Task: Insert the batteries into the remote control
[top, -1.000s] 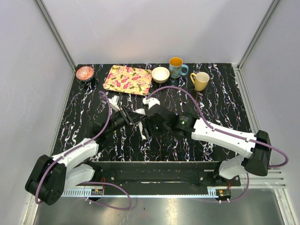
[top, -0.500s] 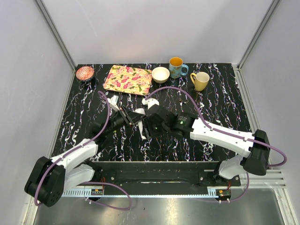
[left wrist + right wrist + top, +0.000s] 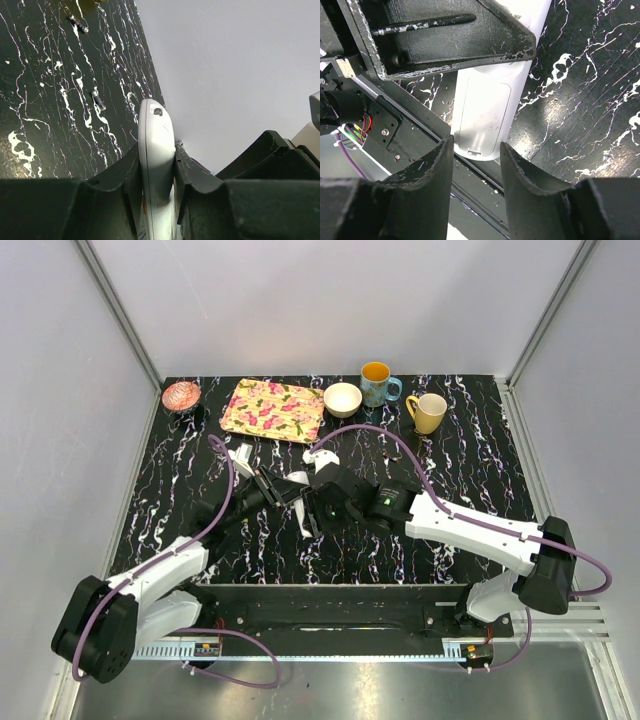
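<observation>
Top external view: both arms reach in to meet over the middle of the black marbled desk (image 3: 450,460), the left tool (image 3: 290,490) and right tool (image 3: 312,502) close together with the remote between them, mostly hidden by the black housings. Along the far edge stand a pink bowl (image 3: 181,395), a floral tray (image 3: 272,410), a white bowl (image 3: 342,399), a blue mug (image 3: 377,383) and a yellow mug (image 3: 428,412). A small white piece (image 3: 243,456) of the left arm shows just left of the tools.

Left wrist view: the left tool (image 3: 156,149) is clamped on the remote (image 3: 154,125), which stands edge-on between both fingers and juts past them, its rounded end toward the desk and wall. On the desk beyond lie what looks like a battery (image 3: 98,100) and, farther off, a second battery (image 3: 79,23), well apart from each other.

Right wrist view: the remote (image 3: 487,115) is held above the desk, a panel outline on the face toward the camera. The right tool (image 3: 476,146) has its jaws apart on either side of the remote's near end; whether the fingers press on it or only straddle it cannot be told. A black finger of the left tool crosses the remote higher up.
</observation>
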Robot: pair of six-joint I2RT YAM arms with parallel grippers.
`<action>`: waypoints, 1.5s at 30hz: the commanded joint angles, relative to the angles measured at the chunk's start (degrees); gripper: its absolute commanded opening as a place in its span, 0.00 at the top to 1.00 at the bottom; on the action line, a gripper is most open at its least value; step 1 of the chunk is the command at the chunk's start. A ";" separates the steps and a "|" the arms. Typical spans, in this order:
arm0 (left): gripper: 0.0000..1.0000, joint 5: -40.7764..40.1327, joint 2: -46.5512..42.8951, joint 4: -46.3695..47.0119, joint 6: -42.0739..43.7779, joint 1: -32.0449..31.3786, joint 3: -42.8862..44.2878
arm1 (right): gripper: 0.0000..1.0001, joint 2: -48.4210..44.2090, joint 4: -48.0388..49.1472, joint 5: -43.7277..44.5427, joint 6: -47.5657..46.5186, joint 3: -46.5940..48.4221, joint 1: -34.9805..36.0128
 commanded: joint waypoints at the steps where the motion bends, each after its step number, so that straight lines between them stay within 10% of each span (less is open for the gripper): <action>1: 1.00 -1.11 -1.57 1.80 1.34 0.27 1.92 | 0.87 -1.35 -0.46 1.10 0.38 1.46 0.46; 13: 1.00 -1.72 -1.74 0.83 2.05 0.27 2.01 | 1.00 -1.78 -0.91 1.63 0.47 1.81 0.55; 18: 1.00 -2.51 -1.65 0.39 2.31 0.18 2.01 | 0.79 -6.17 1.55 3.12 1.26 0.06 0.46; 20: 1.00 -2.77 -1.48 0.48 2.57 0.27 2.01 | 1.00 -7.93 2.78 4.00 1.79 -1.17 0.55; 28: 1.00 -5.14 -2.79 0.21 2.66 0.18 0.96 | 1.00 -15.50 7.79 8.31 4.24 -9.25 -1.37; 31: 1.00 -5.50 -3.24 0.04 2.57 0.18 0.87 | 0.24 -15.32 7.80 5.68 5.48 -9.96 -2.44; 32: 1.00 -5.50 -3.24 -0.05 2.66 0.27 0.87 | 0.21 -15.24 7.79 5.50 5.83 -10.05 -2.44; 33: 1.00 -5.50 -3.32 -0.31 2.66 0.18 0.96 | 0.26 -15.50 7.79 5.76 6.01 -10.14 -2.44; 35: 1.00 -5.50 -3.50 -0.31 2.66 0.27 1.05 | 1.00 -16.02 8.85 6.20 6.62 -11.02 -2.53; 45: 1.00 -9.98 -4.82 0.64 1.17 0.18 -0.70 | 1.00 -16.82 11.22 4.19 11.71 -12.77 -2.53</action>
